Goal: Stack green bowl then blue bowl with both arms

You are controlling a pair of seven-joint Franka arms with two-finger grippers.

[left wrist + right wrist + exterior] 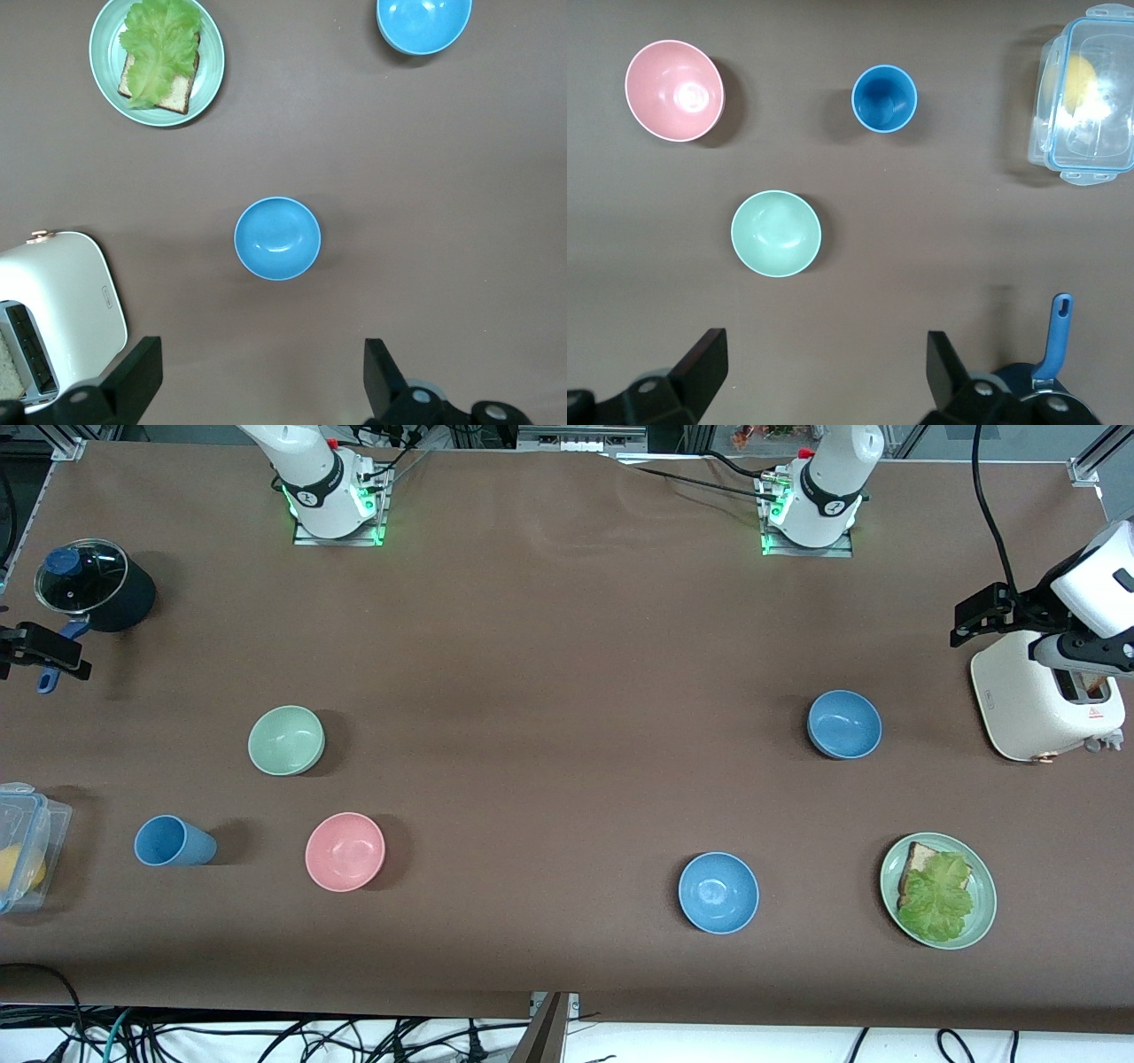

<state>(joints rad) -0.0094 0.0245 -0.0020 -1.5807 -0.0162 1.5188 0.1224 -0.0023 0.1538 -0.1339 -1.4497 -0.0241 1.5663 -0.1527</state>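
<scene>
The pale green bowl sits toward the right arm's end of the table and shows in the right wrist view. Two blue bowls stand toward the left arm's end: one beside the toaster, also in the left wrist view, and one nearer the front camera, also in that view. My left gripper is open and empty over the toaster's edge. My right gripper is open and empty beside the pot.
A pink bowl and a blue cup stand nearer the front camera than the green bowl. A lidded pot and a clear container are at the right arm's end. A white toaster and a green plate with bread and lettuce are at the left arm's end.
</scene>
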